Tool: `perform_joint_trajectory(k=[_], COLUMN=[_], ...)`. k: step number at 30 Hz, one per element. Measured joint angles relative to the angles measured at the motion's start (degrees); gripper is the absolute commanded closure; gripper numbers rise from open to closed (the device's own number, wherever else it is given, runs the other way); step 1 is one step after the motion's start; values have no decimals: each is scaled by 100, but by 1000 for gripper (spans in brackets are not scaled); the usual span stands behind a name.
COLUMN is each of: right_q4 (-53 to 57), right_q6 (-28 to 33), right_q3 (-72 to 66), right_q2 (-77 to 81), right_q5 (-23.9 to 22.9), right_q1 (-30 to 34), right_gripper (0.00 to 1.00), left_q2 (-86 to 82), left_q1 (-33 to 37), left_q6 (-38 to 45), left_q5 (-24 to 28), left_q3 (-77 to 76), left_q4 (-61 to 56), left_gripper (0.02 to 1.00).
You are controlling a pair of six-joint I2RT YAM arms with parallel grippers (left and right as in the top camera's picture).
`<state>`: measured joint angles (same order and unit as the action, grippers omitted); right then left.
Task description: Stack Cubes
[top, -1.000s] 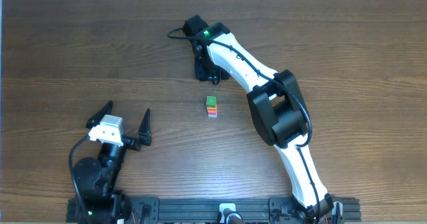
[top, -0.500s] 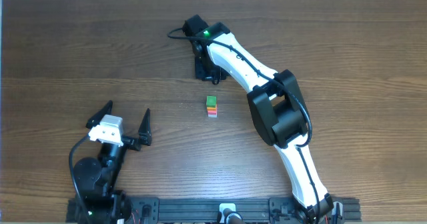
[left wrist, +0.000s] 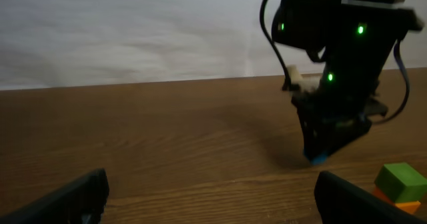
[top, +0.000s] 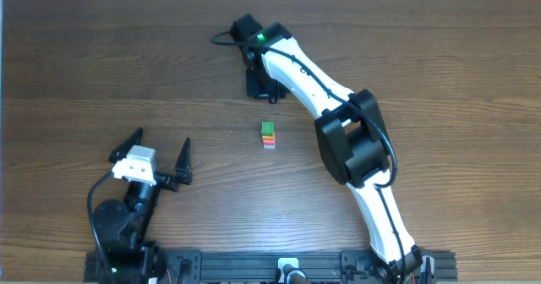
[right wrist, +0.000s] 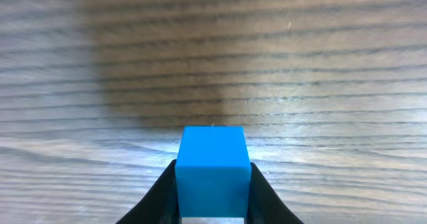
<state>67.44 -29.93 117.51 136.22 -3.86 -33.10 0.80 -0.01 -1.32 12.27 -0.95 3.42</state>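
Note:
A small stack of cubes (top: 268,134) stands mid-table, with a green cube (left wrist: 400,181) on top and orange and red ones under it. My right gripper (top: 263,87) is beyond the stack, shut on a blue cube (right wrist: 213,164) that it holds low over the wooden table (top: 439,56). From the left wrist view the blue cube (left wrist: 318,159) peeks out at the tips of the right gripper (left wrist: 322,151). My left gripper (top: 159,151) rests near the front left, open and holding nothing, well away from the stack.
The bare wooden table surrounds the stack on all sides. A white wall (left wrist: 133,31) runs behind the far edge. The right arm's links (top: 351,144) stretch diagonally across the table to the right of the stack.
The right gripper, with the blue cube in it, has risen slightly. The left arm and the stack have not moved.

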Motion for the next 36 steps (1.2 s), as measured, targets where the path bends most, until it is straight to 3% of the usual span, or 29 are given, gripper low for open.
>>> perform_joint_trajectory(k=[3, 18, 27, 36], right_q4=[271, 2004, 2406, 2074], right_q6=[-2, -208, -546, -922], right_q3=[332, 1172, 1110, 57], right_q2=[0, -568, -1572, -1818], right_q5=[-50, -411, -514, -483], right_q1=[0, -299, -815, -966], right_gripper=[989, 989, 993, 989], left_q2=[0, 0, 0, 0], left_q1=[0, 0, 0, 0], left_q6=[0, 0, 0, 0], left_q5=[0, 0, -2, 0], left_q3=[0, 0, 0, 0], left_q4=[0, 0, -2, 0], left_gripper=[18, 20, 18, 18])
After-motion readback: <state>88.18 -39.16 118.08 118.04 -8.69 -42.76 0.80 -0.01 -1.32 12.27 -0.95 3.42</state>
